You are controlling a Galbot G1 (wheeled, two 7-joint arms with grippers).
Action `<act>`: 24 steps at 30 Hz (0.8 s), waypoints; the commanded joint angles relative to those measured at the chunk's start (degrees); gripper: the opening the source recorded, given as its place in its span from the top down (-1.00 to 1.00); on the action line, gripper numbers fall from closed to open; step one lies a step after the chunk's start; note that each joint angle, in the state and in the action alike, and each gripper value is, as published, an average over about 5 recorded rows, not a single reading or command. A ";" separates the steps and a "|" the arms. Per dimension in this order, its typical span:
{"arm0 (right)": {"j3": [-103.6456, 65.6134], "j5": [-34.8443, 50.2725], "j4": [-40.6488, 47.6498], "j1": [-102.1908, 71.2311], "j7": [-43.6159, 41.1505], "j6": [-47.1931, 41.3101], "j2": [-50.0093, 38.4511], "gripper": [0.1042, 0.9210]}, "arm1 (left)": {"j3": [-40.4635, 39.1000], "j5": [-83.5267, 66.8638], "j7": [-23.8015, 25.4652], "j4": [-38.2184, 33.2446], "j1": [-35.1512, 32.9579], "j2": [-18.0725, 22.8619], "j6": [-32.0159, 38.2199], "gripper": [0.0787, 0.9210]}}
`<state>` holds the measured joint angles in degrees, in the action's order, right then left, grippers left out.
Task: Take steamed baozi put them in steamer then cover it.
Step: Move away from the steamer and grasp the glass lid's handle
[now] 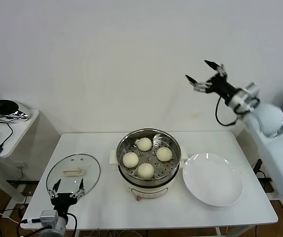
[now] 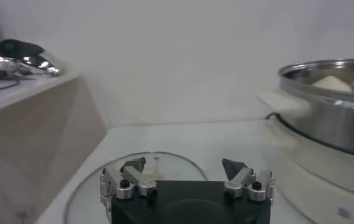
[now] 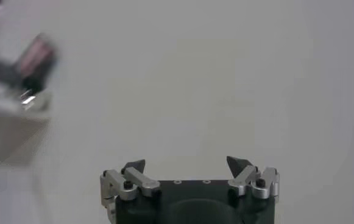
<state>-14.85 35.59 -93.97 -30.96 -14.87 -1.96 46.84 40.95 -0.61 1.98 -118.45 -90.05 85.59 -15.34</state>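
Several cream-white baozi (image 1: 144,143) lie on the perforated tray inside the steel steamer (image 1: 123,144) at the table's middle. The steamer also shows in the left wrist view (image 2: 329,119). The glass cover (image 1: 87,168) with its cream handle lies flat on the table at the left; its rim shows in the left wrist view (image 2: 177,163). My left gripper (image 1: 67,187) is open and empty, low at the table's front left, just at the cover's near edge. My right gripper (image 1: 201,74) is open and empty, raised high at the back right, facing the wall.
A white plate (image 1: 213,178) lies right of the steamer. A side table (image 1: 13,129) with a black mouse and a shiny object stands at the far left. The white wall is close behind the table.
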 commanded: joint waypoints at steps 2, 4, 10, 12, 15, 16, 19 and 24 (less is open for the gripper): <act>-27.96 7.11 -9.02 -39.80 11.02 9.15 8.81 -0.76 | 2.98 13.19 -0.65 3.29 3.38 -0.69 1.06 -0.77; -28.60 8.60 -9.14 -42.49 11.39 9.48 8.52 -0.76 | 2.93 18.01 -1.40 4.78 3.92 -1.41 2.49 -0.77; -28.98 9.58 -10.03 -45.01 12.39 8.83 8.57 -0.76 | 2.45 44.37 -6.31 10.54 5.56 -4.66 12.08 -0.77; -28.82 9.04 -10.07 -44.87 12.29 8.81 8.95 -0.76 | 1.56 59.04 -10.52 14.06 6.95 -6.66 15.56 -0.77; -28.21 8.47 -10.04 -44.54 12.13 8.81 9.12 -0.76 | -2.99 72.02 -19.11 19.52 8.25 -11.30 12.93 -0.77; -27.93 8.41 -10.03 -44.42 12.13 8.76 9.07 -0.76 | -4.97 73.29 -21.67 21.30 8.59 -13.00 11.36 -0.77; -27.32 8.44 -9.96 -44.22 12.22 8.52 8.63 -0.76 | -9.62 75.45 -26.90 27.12 10.78 -16.27 8.71 -0.77; -27.34 8.41 -10.16 -44.50 12.31 8.17 8.17 -0.76 | -12.00 78.10 -26.45 32.68 14.71 -18.45 9.06 -0.77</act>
<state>-39.66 43.17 -102.96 -70.26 -3.81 5.39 54.32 37.13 52.52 -13.64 -101.04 -81.84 75.50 -7.26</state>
